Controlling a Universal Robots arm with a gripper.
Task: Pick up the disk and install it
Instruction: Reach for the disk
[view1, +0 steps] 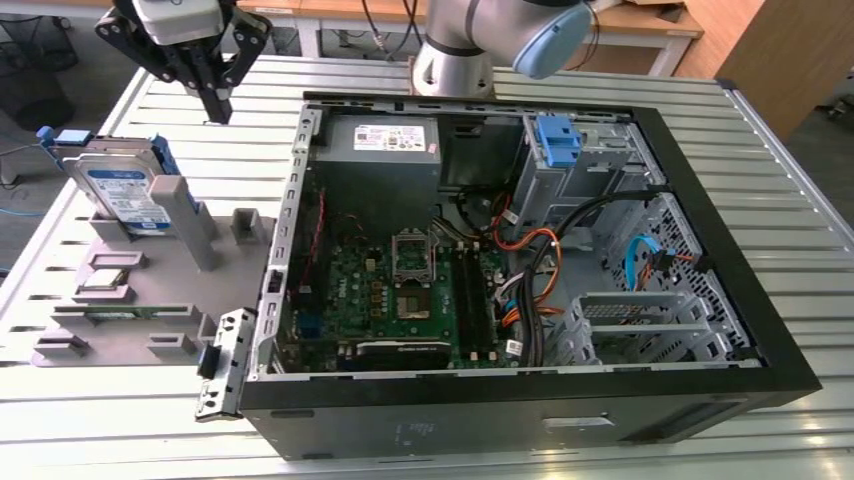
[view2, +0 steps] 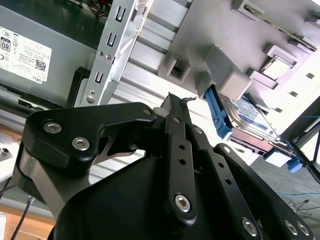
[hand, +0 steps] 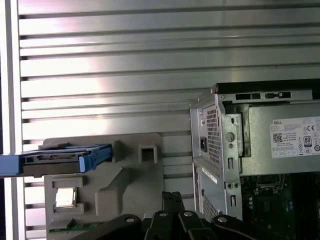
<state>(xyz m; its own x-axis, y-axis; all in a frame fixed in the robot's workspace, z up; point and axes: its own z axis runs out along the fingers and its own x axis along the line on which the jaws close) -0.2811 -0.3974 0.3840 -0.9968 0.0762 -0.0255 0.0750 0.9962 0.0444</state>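
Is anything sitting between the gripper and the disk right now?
Nothing visible does. The gripper hangs shut over bare table slats, above and to the exterior view's right of the disk, with open air between them. The disk stands on edge in the grey fixture, its top edge uncovered.

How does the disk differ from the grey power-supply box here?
The disk stands on edge in the grey holder, outside the computer case; the power-supply box sits inside it. The disk is thin with blue side rails; the power-supply box is bulkier, plain grey. Both carry a printed label.
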